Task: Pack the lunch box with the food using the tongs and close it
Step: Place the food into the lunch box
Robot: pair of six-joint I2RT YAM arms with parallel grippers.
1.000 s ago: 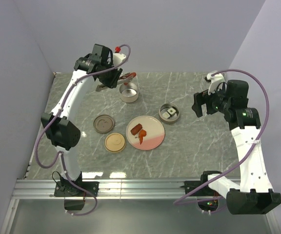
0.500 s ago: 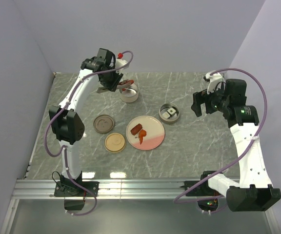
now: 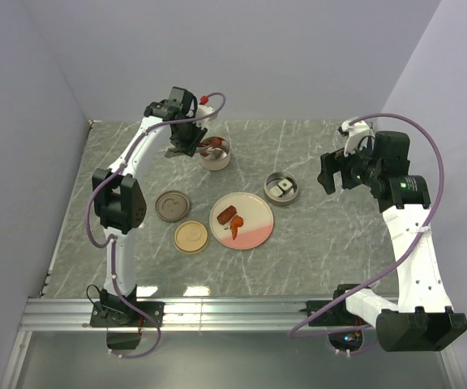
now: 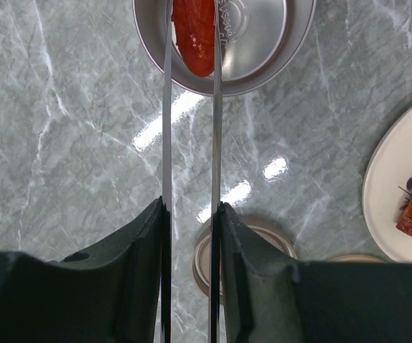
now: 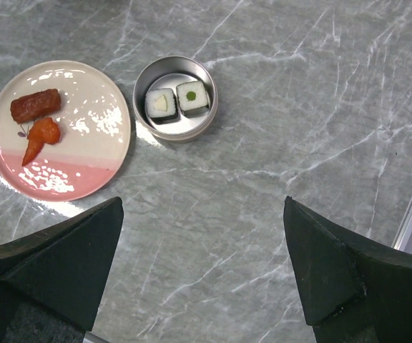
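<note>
The plate bearing a sausage and carrot piece sits mid-tabletop, two lids to its left, the sushi tin behind-right.

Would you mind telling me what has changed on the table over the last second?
The left gripper, shut on the tongs, lowered the red sausage over the open steel tin; nothing was released. The right gripper, plate and sushi tin stayed put.

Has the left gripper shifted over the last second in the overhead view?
Yes. The left gripper has moved down, closer to the steel container, which stayed put. The sausage in its tongs is now over the container's opening.
</note>
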